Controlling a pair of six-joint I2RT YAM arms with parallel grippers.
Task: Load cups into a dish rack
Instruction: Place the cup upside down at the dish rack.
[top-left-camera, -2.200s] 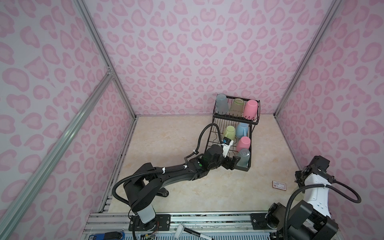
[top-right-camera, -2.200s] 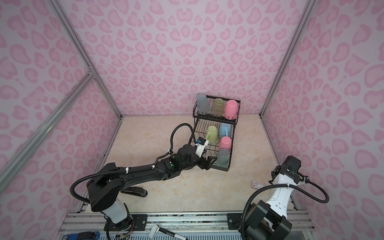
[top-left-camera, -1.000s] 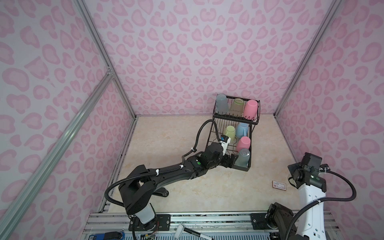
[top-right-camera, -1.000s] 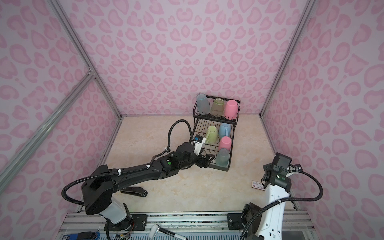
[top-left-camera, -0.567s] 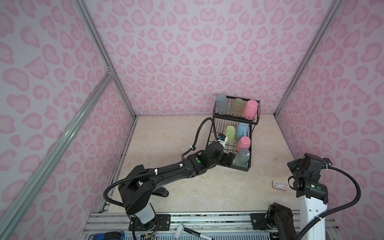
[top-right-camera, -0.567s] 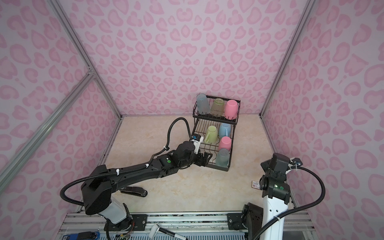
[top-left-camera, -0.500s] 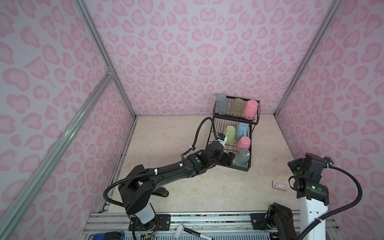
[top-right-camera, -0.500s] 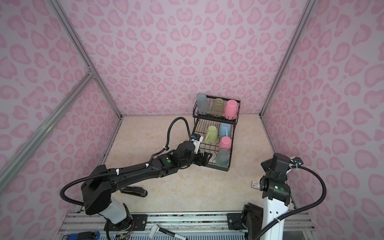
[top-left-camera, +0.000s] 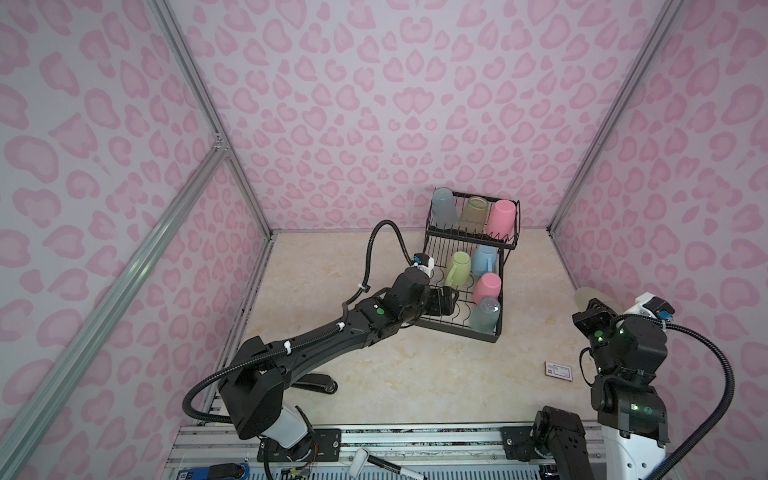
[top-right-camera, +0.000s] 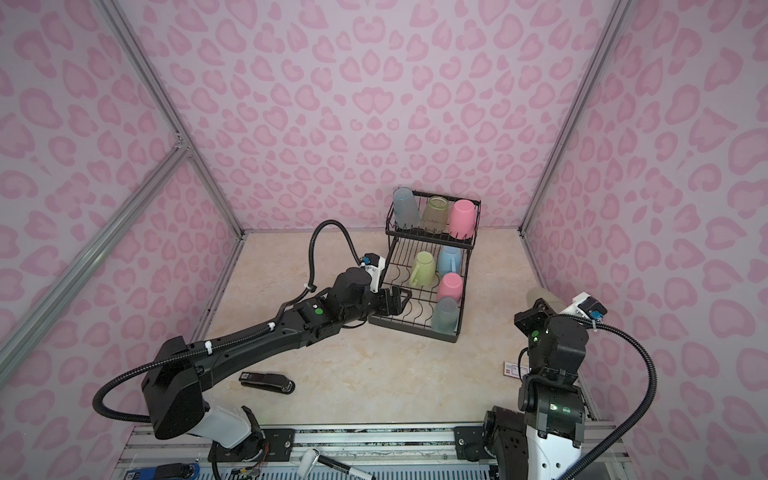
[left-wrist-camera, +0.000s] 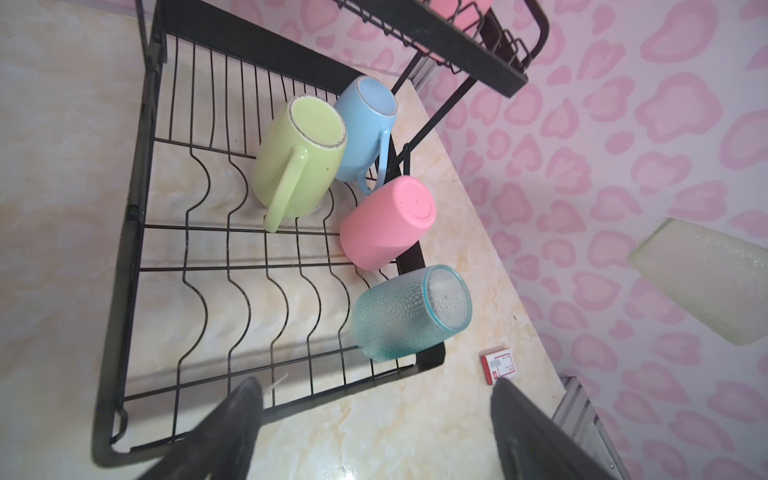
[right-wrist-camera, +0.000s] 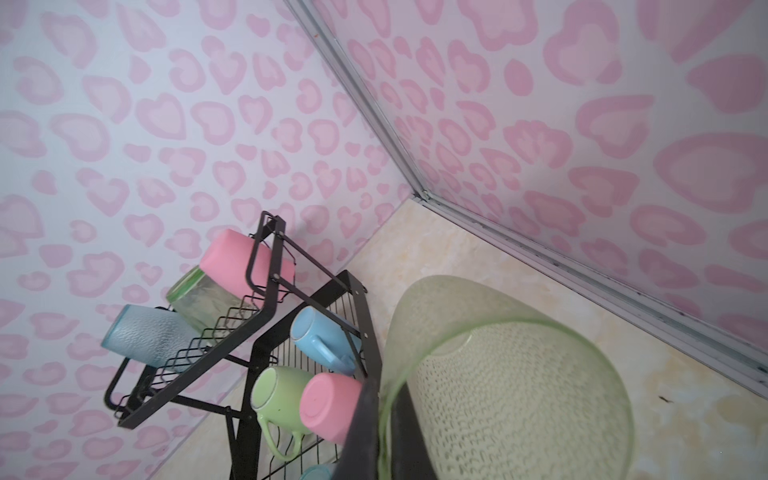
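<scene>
Right tool (right-wrist-camera: 381, 399) pinching rim wall of pebbled translucent yellowish tumbler (right-wrist-camera: 498, 395); left tool (left-wrist-camera: 374, 388) spread beside black wire rack (left-wrist-camera: 137, 208).

- The left arm (top-left-camera: 316, 345) reaches forward to the rack, its elbow raised and sharply bent.
- The left gripper (top-left-camera: 445, 301) holds nothing, its fingers (left-wrist-camera: 245, 405) spread wide apart.
- The right arm (top-left-camera: 623, 353) stands folded upright close to its base, wrist raised.
- The right gripper (right-wrist-camera: 380, 419) pinches a cup (right-wrist-camera: 498, 374) by the rim, one finger inside and one outside.
</scene>
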